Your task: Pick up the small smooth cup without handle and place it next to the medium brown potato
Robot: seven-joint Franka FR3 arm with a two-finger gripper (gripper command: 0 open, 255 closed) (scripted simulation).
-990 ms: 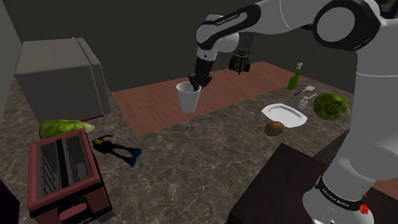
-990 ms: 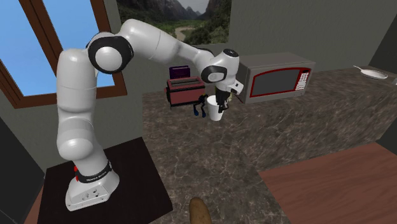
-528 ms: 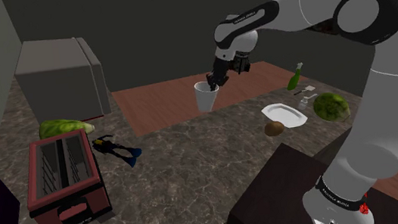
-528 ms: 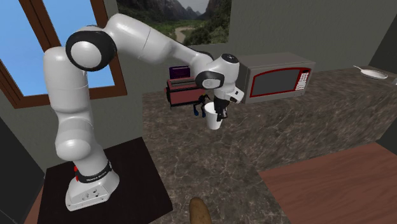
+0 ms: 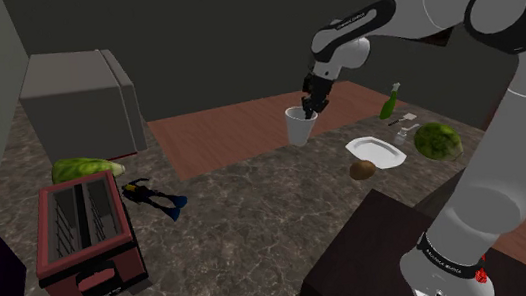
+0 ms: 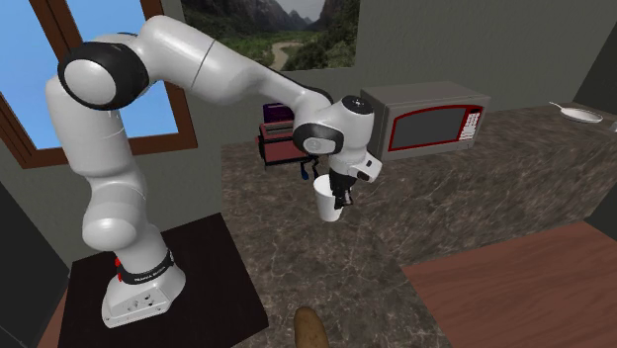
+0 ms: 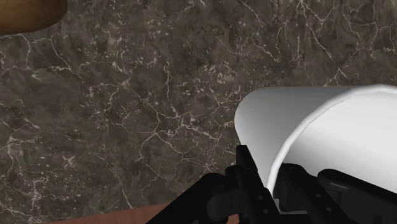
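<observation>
In the shoulder view the gripper (image 5: 309,110) is clenched on the rim of the white cup (image 5: 299,127) and carries it upright, clear of the marble counter (image 5: 239,225). The cup hangs to the left of and beyond the white plate (image 5: 377,151). The brown potato (image 5: 361,170) sits against the plate's near left edge. To do this step well, the arm should travel on rightward and nearer and keep the cup level. It should lower the cup onto bare counter just left of the potato, off the plate, so nothing is nudged.

In the second exterior view the cup (image 6: 329,201) hangs under the wrist in front of the microwave (image 6: 430,124), with the gripper (image 6: 339,191) pinching its rim. It is well above the counter.

In the wrist view one finger (image 7: 245,170) lies outside the cup (image 7: 318,133) wall and the other inside, so the grip is a rim pinch. A gentle descent would keep the cup from swinging.

Compared with half a second ago, the cup has moved rightward in the shoulder view, closer to the plate. In the second exterior view it has come lower and nearer, away from the red toaster (image 6: 282,143).
</observation>
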